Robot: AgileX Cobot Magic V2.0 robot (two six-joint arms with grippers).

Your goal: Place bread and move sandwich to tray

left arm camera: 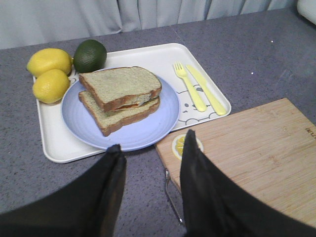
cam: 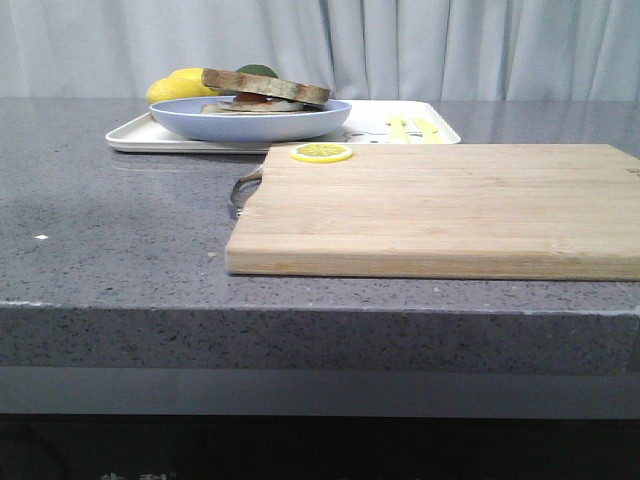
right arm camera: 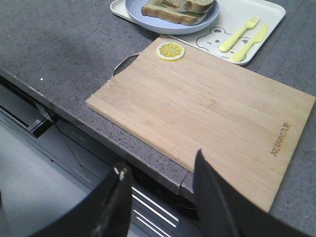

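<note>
The sandwich (cam: 262,93), two greenish-tan brown-crusted slices with egg between, lies on the light blue plate (cam: 320,117), which stands on the white tray (cam: 130,135). It shows in the left wrist view (left arm camera: 121,96) with plate (left arm camera: 153,131) and tray (left arm camera: 54,143), and in the right wrist view (right arm camera: 178,10). My left gripper (left arm camera: 152,148) is open and empty, above the counter just short of the plate. My right gripper (right arm camera: 160,170) is open and empty over the counter's front edge, near the cutting board. Neither gripper shows in the front view. No separate bread slice is visible.
A wooden cutting board (cam: 450,205) with a metal handle (cam: 243,188) lies in front of the tray, a lemon slice (cam: 320,152) on its far corner. Two lemons (left arm camera: 49,74) and an avocado (left arm camera: 90,55) sit on the tray. A yellow fork (left arm camera: 190,89) and knife (left arm camera: 207,91) lie on it.
</note>
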